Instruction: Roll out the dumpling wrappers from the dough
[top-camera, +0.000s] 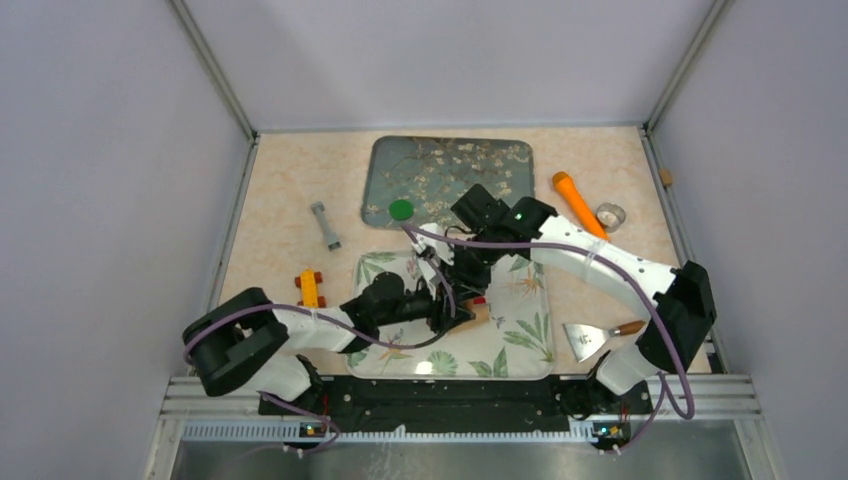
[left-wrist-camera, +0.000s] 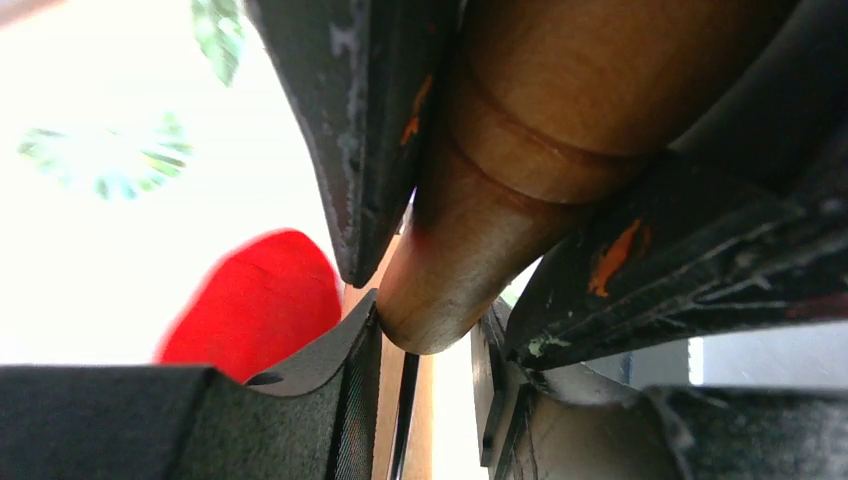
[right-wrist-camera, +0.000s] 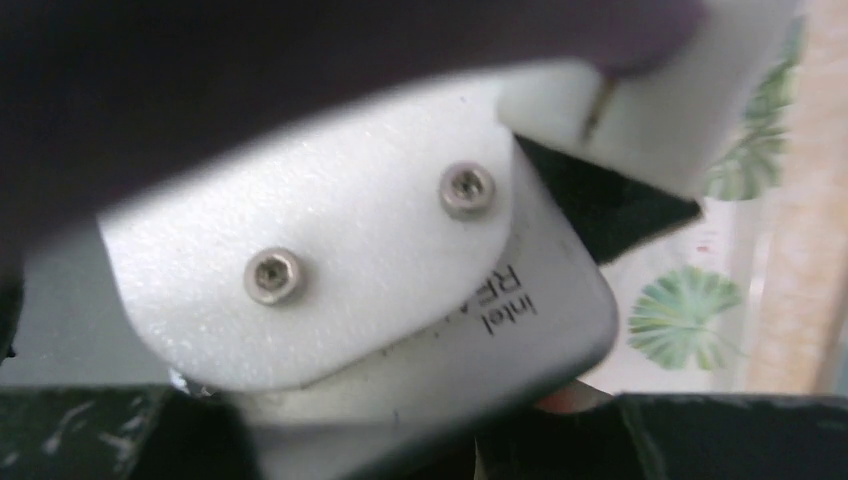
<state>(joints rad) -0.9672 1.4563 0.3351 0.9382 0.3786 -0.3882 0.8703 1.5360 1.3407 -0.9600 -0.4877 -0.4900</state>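
Observation:
A green wrapper disc (top-camera: 401, 209) lies on the dark floral tray (top-camera: 500, 160). Red clay (left-wrist-camera: 255, 300) lies on the white leaf tray (top-camera: 530, 330); in the top view only a sliver of it (top-camera: 478, 299) shows, so I cannot tell its full shape. My left gripper (top-camera: 450, 312) is over this tray, shut on the narrow end of a wooden rolling pin (left-wrist-camera: 500, 150), which is held up off the tray. My right gripper (top-camera: 455, 272) reaches in from behind, and its dark fingers (left-wrist-camera: 350, 130) clamp the pin's thicker part. The right wrist view is mostly blocked by the left wrist's camera housing (right-wrist-camera: 350, 250).
An orange-handled tool (top-camera: 578, 203) and a small clear cup (top-camera: 610, 214) lie at the back right. A metal scraper (top-camera: 592, 340) lies right of the leaf tray. A grey cylinder (top-camera: 325, 225) and a yellow and red block (top-camera: 311, 288) lie to the left.

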